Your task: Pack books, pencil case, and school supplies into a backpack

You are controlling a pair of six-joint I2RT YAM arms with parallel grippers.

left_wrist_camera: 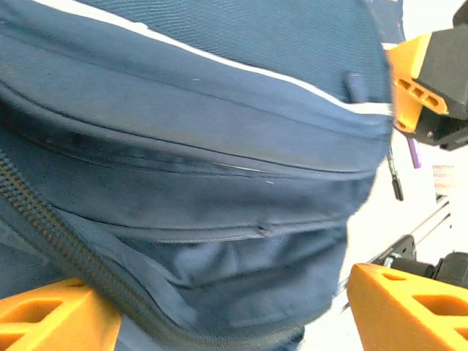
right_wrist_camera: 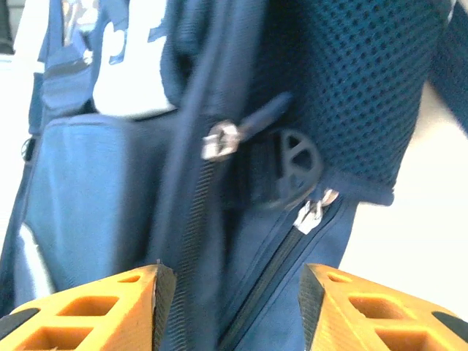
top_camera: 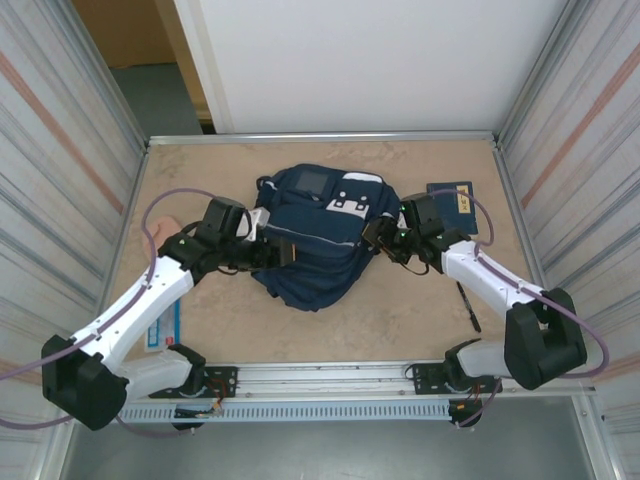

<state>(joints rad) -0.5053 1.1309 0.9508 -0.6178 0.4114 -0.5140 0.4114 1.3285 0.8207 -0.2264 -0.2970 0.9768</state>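
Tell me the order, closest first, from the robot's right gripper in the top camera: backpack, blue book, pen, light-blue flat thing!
Starting from the right gripper:
1. backpack, right at its fingertips, mid-table.
2. book, on the right, toward the far edge.
3. pen, on the right, toward the arm bases.
4. light-blue oblong, far across on the left side.

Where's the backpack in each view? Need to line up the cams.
Top external: backpack mid-table, between the two arms.
Left wrist: its side spans the left and centre of frame, with a zipper at lower left.
Right wrist: mesh panel upper right, zipper pulls mid-frame.
Shared landmark: white stripe, also crossing the upper frame in left wrist. A pale strip at right wrist's lower-left edge may be the same.
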